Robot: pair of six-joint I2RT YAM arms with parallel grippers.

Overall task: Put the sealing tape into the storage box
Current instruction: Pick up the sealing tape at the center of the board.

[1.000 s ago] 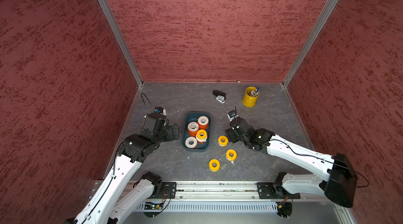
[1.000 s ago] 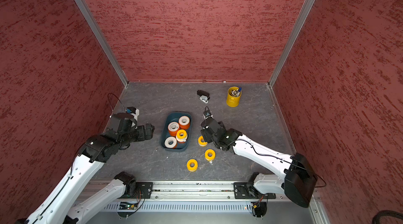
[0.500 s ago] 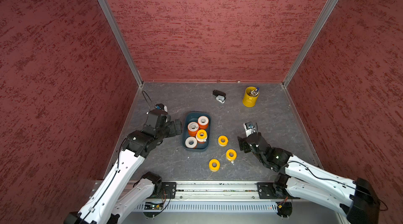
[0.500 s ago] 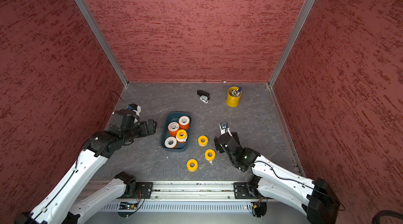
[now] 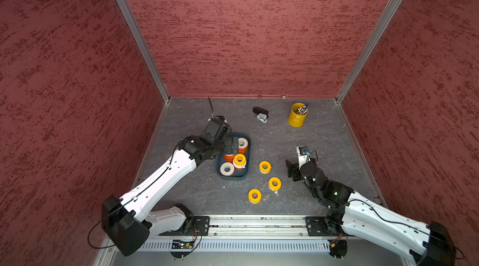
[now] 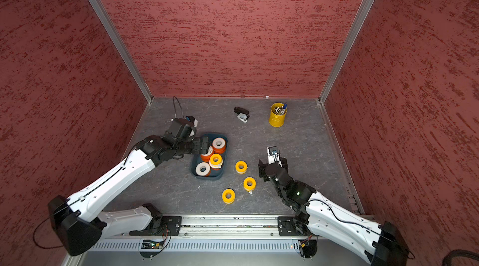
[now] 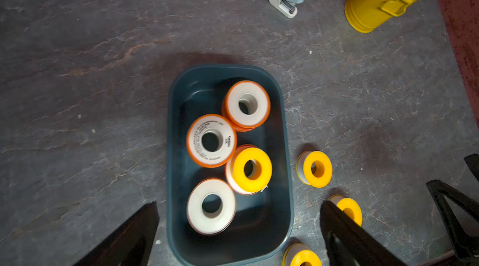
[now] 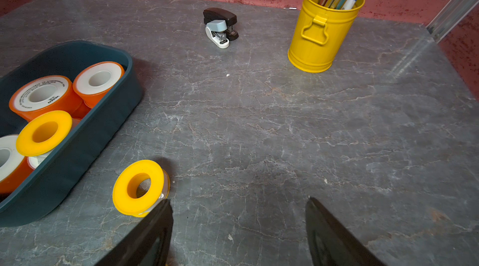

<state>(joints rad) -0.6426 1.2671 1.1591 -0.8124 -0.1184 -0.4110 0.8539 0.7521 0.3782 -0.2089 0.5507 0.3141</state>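
In both top views, count three yellow rolls [image 5: 265,167] loose beside box [image 5: 232,177], five stowed inside; left gripper [image 5: 232,146] over box, right gripper [image 5: 292,171] near rolls. Left wrist: jaws wide, empty. Right wrist: jaws parted, empty, roll [image 8: 138,187] just beside. Likely light, stiff, slick; pinch across outer rim.

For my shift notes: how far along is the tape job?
Done: four orange rolls and one yellow roll lie in the storage box. In hand: nothing; the left gripper and right gripper are open, empty. Left: three yellow rolls on the table.
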